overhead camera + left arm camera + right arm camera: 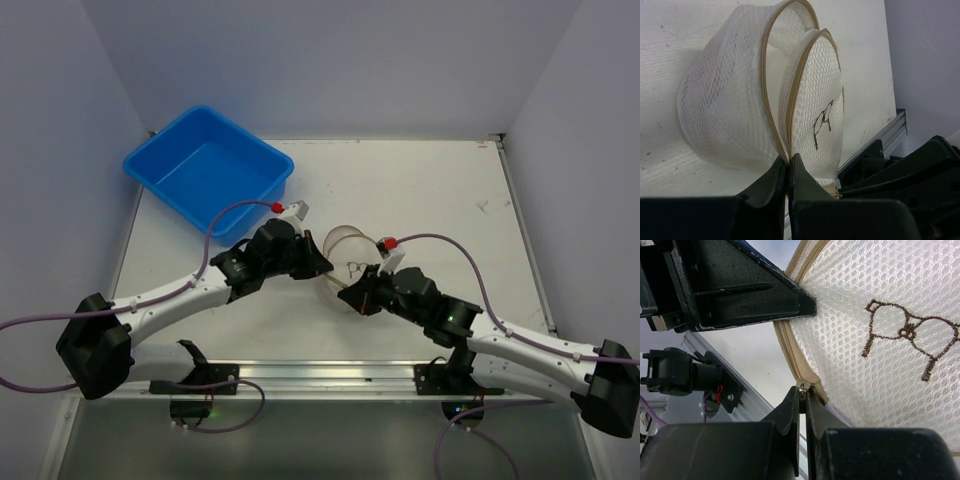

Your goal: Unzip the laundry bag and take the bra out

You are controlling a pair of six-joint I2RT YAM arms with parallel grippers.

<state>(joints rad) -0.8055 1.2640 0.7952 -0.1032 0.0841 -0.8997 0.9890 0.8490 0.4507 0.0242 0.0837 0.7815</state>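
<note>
The laundry bag (345, 262) stands upright in the middle of the surface (440, 200), a little toward the near edge, its zip partly open. My left tool (788, 167) is pinched on the zip seam (765, 95). My right tool (804, 400) is clamped on the zipper pull (802, 385). I'd anchor with the left and draw the pull along the seam's curve, never outward, so the mesh won't bunch.

laundry bag (350, 250) on table (430, 190), between left hand (325, 265) and right hand (345, 298) | tub (205, 170) behind, far left
</note>
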